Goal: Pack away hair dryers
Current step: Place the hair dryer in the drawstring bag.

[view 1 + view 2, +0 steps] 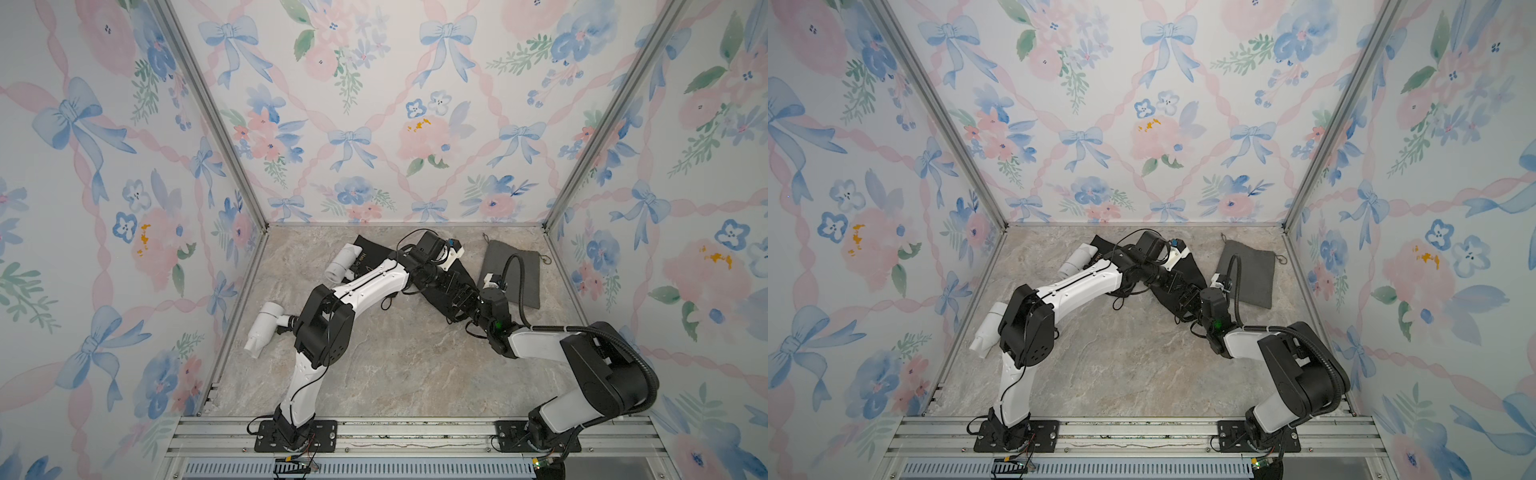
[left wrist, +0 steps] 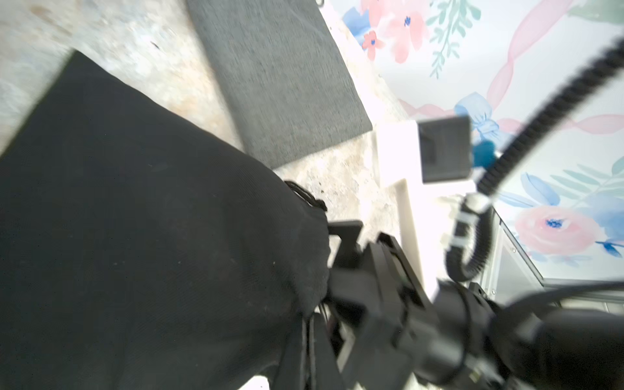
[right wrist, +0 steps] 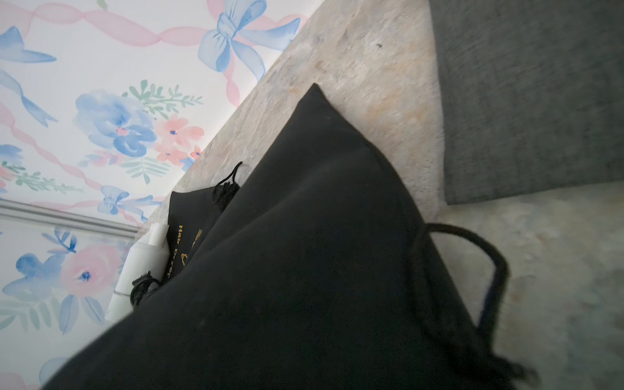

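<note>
Over the black pouch point(image 2: 135, 236), the left gripper point(image 1: 455, 291) is reaching, pressed together. The right gripper point(image 2: 347, 266) is facing it, spread unclear. Bare table point(image 1: 395, 365) is lying nearside.

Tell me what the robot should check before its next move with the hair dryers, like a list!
1. Hold: left gripper is shut at the black pouch: ok.
2. Other hand: right gripper open or shut: cannot tell, it is blurred.
3. The pink dryer inside the black pouch: cannot tell, no pink shows.
4. White ones packed: not ok. The far white dryer and near white dryer lie uncovered.
5. Spare bag ready: grey pouch lies flat with nothing on it: ok.
</note>
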Robot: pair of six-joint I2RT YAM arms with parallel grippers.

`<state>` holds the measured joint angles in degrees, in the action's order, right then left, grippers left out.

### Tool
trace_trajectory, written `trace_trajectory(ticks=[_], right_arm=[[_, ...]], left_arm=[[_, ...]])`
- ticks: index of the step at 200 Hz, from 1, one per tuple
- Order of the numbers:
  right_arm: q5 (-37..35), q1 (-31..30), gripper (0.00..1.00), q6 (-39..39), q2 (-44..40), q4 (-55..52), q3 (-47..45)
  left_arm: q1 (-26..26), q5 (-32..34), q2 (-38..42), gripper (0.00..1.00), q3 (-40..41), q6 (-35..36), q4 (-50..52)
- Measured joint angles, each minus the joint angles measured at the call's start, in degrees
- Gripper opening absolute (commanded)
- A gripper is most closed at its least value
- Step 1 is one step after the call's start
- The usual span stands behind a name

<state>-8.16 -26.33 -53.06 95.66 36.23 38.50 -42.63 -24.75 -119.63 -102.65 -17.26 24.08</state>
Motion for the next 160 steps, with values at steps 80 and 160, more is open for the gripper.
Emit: trace_trajectory(ticks=[80,160], right_arm=[[-6.29,-9.62,0.90,8.94,-21.18,-26.60,-0.61],[-4.79,1.95,0.84,22.21,-33.16,-37.31,-5.75]], left_arm=[[0.70,3.13,-0.46,0.00,-0.42,-0.63,0.07],[1.38,3.74,-0.44,0.00,2.69,-0.59,-0.07]])
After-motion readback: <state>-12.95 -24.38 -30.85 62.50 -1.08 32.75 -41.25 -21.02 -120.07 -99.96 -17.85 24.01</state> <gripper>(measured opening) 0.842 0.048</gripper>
